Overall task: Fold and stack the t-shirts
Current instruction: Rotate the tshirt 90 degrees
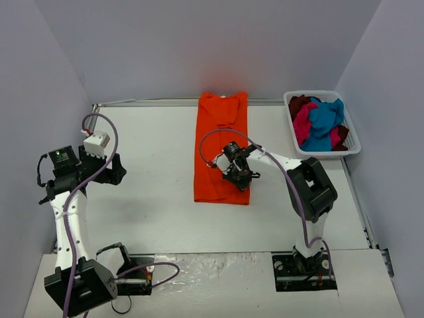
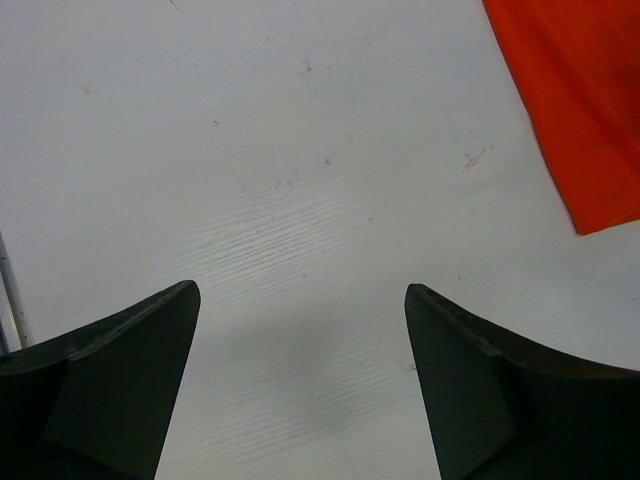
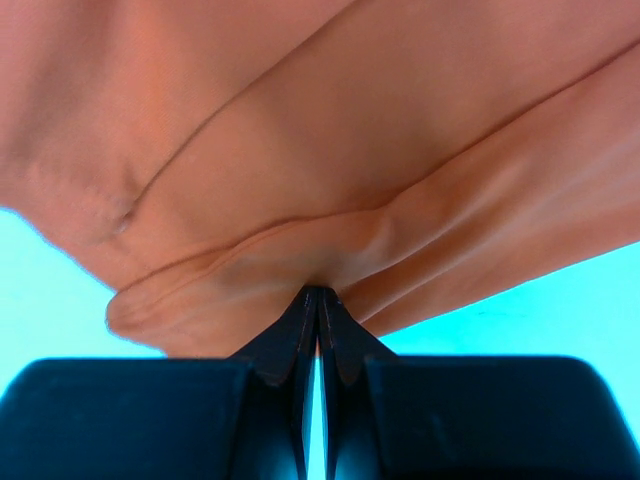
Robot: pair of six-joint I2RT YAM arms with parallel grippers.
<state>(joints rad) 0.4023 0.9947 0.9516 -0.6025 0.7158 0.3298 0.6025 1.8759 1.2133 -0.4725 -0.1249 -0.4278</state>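
Orange t-shirt (image 1: 220,149) lies long on my desk (image 1: 146,199); my right tool (image 3: 318,300) pinches its folded edge, left tool (image 2: 300,290) gapes wide, off aside.

Nothing can be read in any of the three views: no legible writing, label, brand, number or sign shows, not even on the orange t-shirt (image 1: 215,132).
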